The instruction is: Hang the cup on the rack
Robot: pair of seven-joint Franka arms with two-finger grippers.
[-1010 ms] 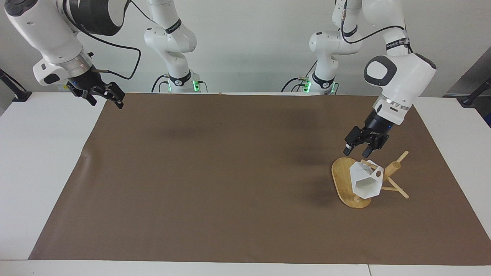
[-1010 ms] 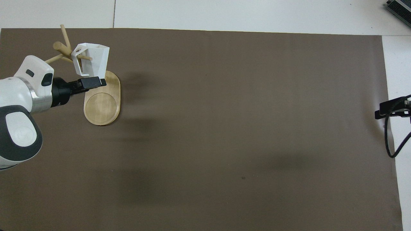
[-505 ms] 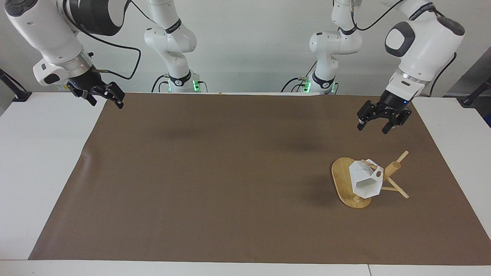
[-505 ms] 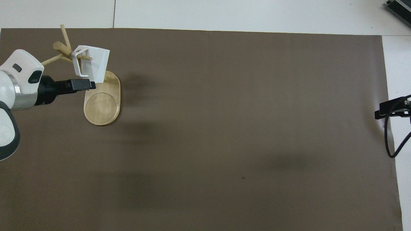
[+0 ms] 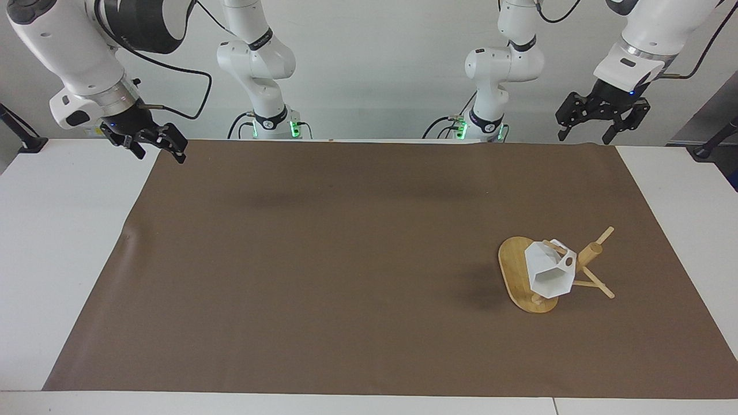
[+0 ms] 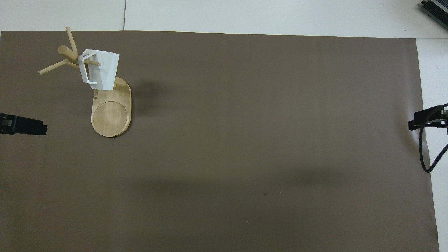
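The white faceted cup (image 5: 550,272) hangs by its handle on a thin peg of the bamboo rack (image 5: 515,271), mouth tilted down over the oval base. It also shows in the overhead view (image 6: 101,70), with the rack (image 6: 111,113) toward the left arm's end of the table. My left gripper (image 5: 584,137) is open and empty, raised high over the mat's edge at the robots' end, well clear of the rack; only its tip (image 6: 40,127) shows from overhead. My right gripper (image 5: 161,154) is open and empty and waits over the mat's corner at its own end (image 6: 414,123).
A brown mat (image 5: 346,259) covers most of the white table (image 5: 57,259). The rack's other pegs (image 6: 52,66) stick out toward the left arm's end. A black cable (image 6: 425,154) hangs by the right gripper. A grey device (image 6: 435,8) sits at the table's corner.
My left gripper has risen from just above the cup and drawn back toward its base, open and empty. The cup stays hanging on the peg. The right arm has not moved.
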